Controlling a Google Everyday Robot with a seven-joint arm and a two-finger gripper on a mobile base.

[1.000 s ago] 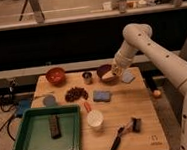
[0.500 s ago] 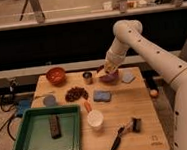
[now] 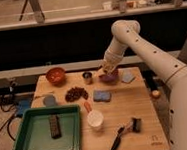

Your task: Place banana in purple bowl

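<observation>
My hand (image 3: pixel 108 69) hangs at the far side of the worktop (image 3: pixel 136 110), directly over the purple bowl (image 3: pixel 109 78), with my white arm reaching in from the right and bending down to it. I cannot tell whether the hand is spread or pressed together. The banana (image 3: pixel 105 66) shows only as a small pale-yellow patch at the tip of the hand, just above the bowl's left rim. It is too small for me to tell which way its long axis runs or where its ends point, and I cannot tell whether it touches the bowl.

Whatever lies inside the purple bowl is hidden by the hand. A small metal cup (image 3: pixel 88 77) stands just to the left of the bowl, and its contents cannot be made out. Further left, near the far-left corner, sits an orange bowl (image 3: pixel 56 75); I cannot tell what is in it. A pale blue pad (image 3: pixel 127 77) lies just right of the purple bowl.

Nearer the middle lie a dark red-brown cluster (image 3: pixel 76 94), a blue sponge (image 3: pixel 102 95) and a small orange piece (image 3: pixel 87 106). A white cup (image 3: pixel 95 119) stands upright in front of them. The green tray (image 3: pixel 24 147) fills the near-left corner and holds one dark bar (image 3: pixel 54 126), lying lengthwise front to back. A dark-handled brush (image 3: pixel 124 133) lies near the front edge, and a round orange thing (image 3: pixel 155 94) sits off the worktop, beyond its right edge.
</observation>
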